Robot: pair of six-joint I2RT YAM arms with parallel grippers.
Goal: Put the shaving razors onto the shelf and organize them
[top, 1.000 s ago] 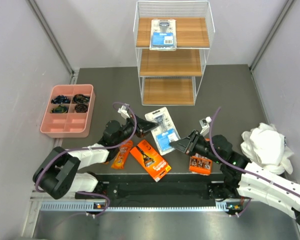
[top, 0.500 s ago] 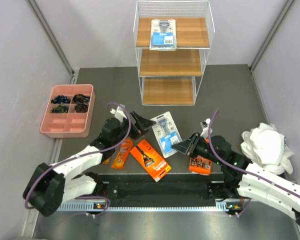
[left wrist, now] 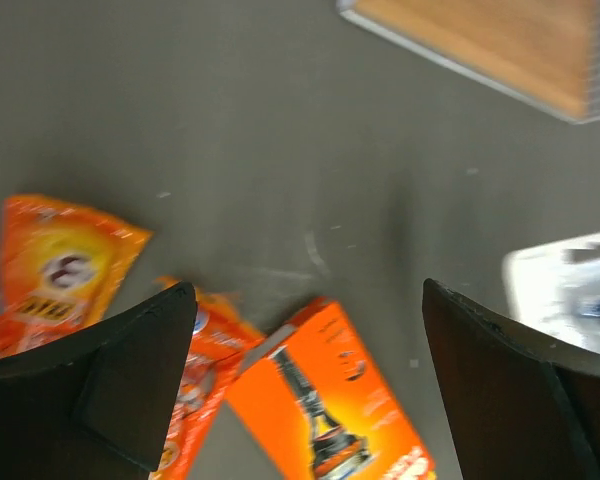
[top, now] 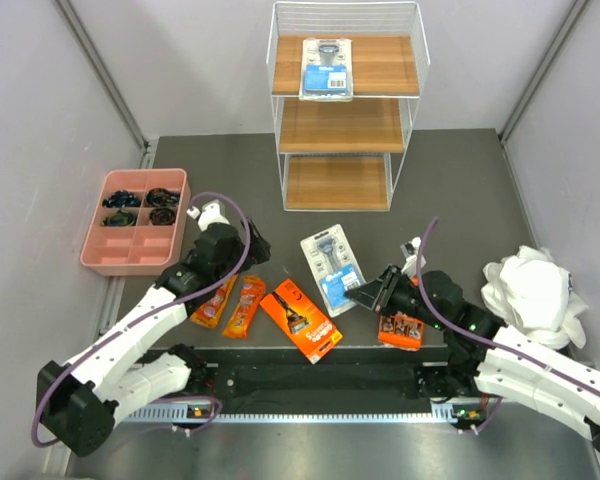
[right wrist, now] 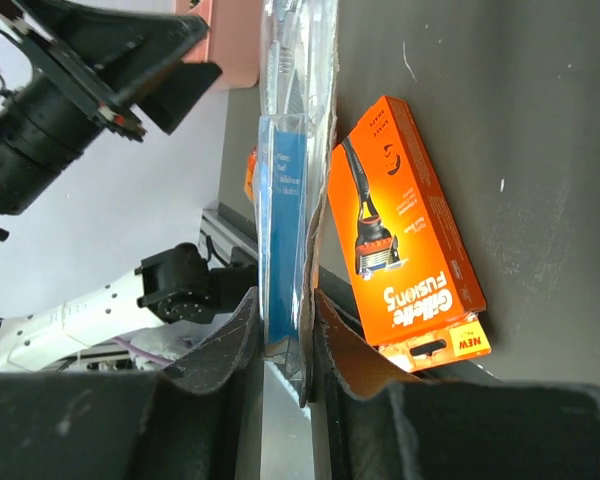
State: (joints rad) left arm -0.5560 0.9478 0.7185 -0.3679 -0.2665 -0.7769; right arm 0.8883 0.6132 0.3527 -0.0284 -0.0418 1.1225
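Observation:
The shelf [top: 345,110] stands at the back with one clear-and-blue razor pack [top: 326,68] on its top board. My right gripper [top: 360,291] is shut on the edge of a second blue blister pack [top: 330,262], seen edge-on between the jaws in the right wrist view [right wrist: 285,200]. My left gripper [top: 252,248] is open and holds nothing, left of that pack. Below it lie two orange pouches [top: 212,303] [top: 245,306] and the long orange box [top: 300,320], also in the left wrist view [left wrist: 330,410]. An orange card [top: 401,328] lies under my right arm.
A pink compartment tray [top: 90,250] with small dark items sits at the left. A crumpled white cloth [top: 535,290] lies at the right. The shelf's two lower boards [top: 342,126] [top: 337,182] are bare. Grey walls close in both sides.
My left gripper has opened, let go of the blue blister pack and drawn back to the left. The pack stays in my right gripper, shifted slightly.

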